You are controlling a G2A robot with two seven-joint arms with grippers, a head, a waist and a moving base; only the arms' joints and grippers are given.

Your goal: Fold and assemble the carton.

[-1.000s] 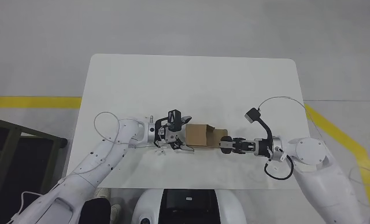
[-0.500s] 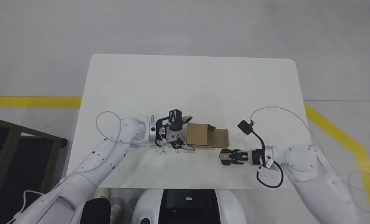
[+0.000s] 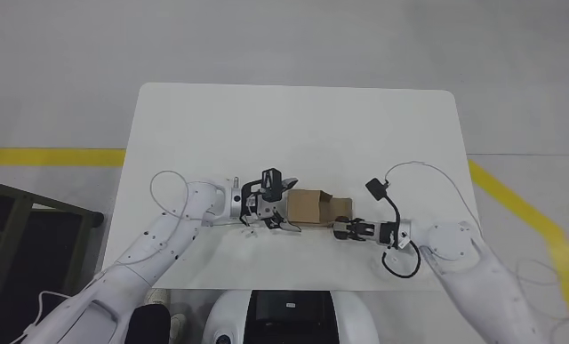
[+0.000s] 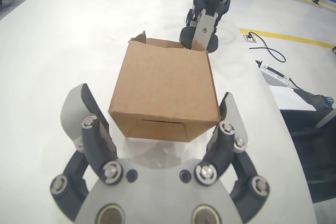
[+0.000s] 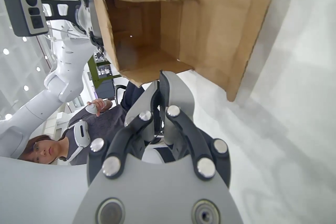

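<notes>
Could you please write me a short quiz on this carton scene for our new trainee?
1. True or false: the left gripper is open, with one finger on each side of the carton.
2. The carton's open end faces: A) the left gripper; B) the right gripper; C) straight up.
3. Fill in: the right gripper's fingers are ____.
Key: 1 true; 2 B; 3 shut.
</notes>
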